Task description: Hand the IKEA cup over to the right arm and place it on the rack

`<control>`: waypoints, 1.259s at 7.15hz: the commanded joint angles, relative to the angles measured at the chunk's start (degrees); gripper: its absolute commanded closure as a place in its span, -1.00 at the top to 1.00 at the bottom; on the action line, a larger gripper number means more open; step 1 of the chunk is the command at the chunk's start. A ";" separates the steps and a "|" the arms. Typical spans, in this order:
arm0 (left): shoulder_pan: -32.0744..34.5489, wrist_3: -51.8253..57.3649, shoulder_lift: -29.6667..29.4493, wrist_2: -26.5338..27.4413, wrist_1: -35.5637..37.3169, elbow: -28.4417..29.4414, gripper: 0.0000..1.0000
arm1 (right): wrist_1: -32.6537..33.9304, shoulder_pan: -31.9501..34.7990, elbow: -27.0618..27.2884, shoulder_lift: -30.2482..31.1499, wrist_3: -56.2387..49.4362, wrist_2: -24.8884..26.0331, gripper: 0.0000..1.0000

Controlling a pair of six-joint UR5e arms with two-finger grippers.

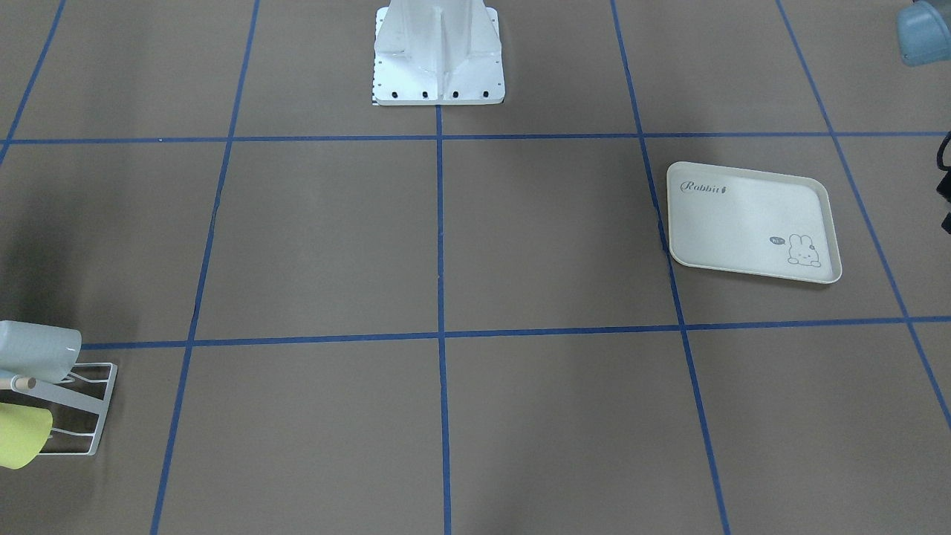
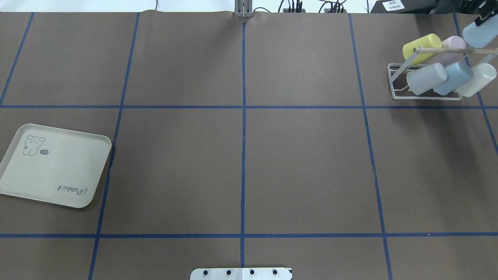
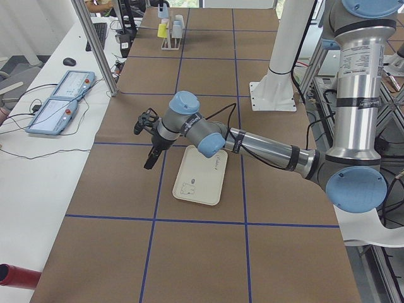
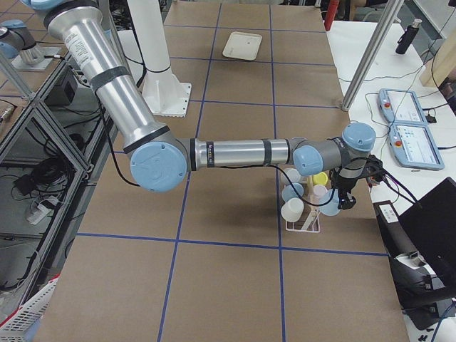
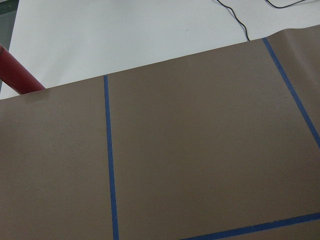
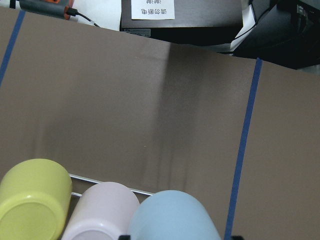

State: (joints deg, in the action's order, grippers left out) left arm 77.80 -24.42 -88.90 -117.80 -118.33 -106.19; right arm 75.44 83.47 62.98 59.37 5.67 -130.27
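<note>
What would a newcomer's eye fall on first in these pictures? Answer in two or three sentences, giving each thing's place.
First, the white wire rack far out on the robot's right, hung with pastel cups in yellow, pink, grey, blue and white. The right gripper holds a light blue cup right at it. On the robot's left lies a cream tray with a rabbit drawing.

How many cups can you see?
6. Far row: yellow cup, pink cup, light blue cup at the right gripper. Near row: grey cup, blue cup, cream cup. Others may hide behind.
</note>
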 commanded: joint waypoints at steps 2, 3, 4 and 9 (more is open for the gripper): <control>-0.19 -2.63 -0.22 -0.06 -0.06 0.02 1.00 | -0.03 -0.50 -0.14 1.18 -0.66 0.63 -0.99; -0.19 -2.65 -0.22 -0.06 0.03 0.02 1.00 | -0.03 -0.85 -0.14 1.19 -0.66 1.41 -0.50; -0.19 -2.56 -0.13 -0.06 0.12 0.54 1.00 | -0.20 -0.94 -0.05 1.71 0.30 1.77 0.98; 1.64 7.75 -0.92 -4.45 6.14 3.10 1.00 | 1.54 -0.86 0.65 1.28 0.13 1.86 1.00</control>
State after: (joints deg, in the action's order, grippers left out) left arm 78.37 -22.07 -89.43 -122.11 -115.60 -103.18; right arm 75.87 81.80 63.25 60.89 5.91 -128.14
